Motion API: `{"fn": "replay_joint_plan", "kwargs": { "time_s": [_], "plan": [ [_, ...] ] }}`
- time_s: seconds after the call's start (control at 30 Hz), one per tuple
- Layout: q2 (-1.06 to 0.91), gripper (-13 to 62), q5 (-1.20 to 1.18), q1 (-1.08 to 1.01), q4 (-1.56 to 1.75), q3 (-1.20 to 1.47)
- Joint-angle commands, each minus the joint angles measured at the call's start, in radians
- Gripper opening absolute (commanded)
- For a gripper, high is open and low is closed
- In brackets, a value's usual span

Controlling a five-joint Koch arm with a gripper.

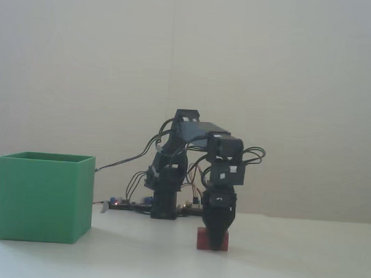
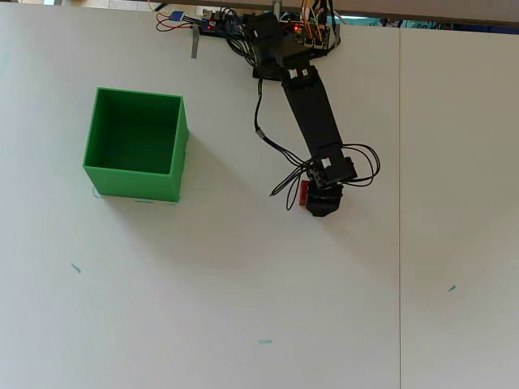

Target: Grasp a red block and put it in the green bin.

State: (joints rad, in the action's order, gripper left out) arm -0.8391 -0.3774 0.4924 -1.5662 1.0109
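Note:
The red block (image 1: 202, 239) lies on the white table to the right of the green bin (image 1: 41, 197); overhead only a red sliver of the block (image 2: 303, 192) shows at the arm's left side. My gripper (image 1: 216, 245) points straight down over the block's middle, its tip low against the block's front face. From above, the gripper (image 2: 319, 209) hides most of the block. The jaws merge into one dark wedge, so their state does not show. The bin (image 2: 134, 185) stands open-topped at the left, well apart from the arm.
A circuit board with loose wires (image 2: 212, 24) sits by the arm's base (image 1: 164, 203) at the table's far edge. A seam (image 2: 399, 243) runs down the table on the right. Small teal marks (image 2: 265, 341) dot the near surface.

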Motion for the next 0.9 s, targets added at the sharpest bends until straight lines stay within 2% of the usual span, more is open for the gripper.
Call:
{"fn": "replay_joint_plan", "kwargs": {
  "time_s": [0.0, 0.07, 0.2, 0.47, 0.57, 0.87],
  "plan": [
    [-0.012, 30.8, 0.002, -0.005, 0.003, -0.057],
    [-0.012, 26.0, 0.002, -0.009, 0.005, -0.057],
    [-0.006, 3.5, 0.005, -0.025, 0.061, -0.057],
    [-0.044, 3.7, 0.003, -0.037, 0.067, -0.087],
    [-0.224, 3.7, 0.035, -0.072, 0.067, -0.156],
    [-0.555, 3.7, 0.164, -0.216, 0.067, -0.155]
  ]
}}
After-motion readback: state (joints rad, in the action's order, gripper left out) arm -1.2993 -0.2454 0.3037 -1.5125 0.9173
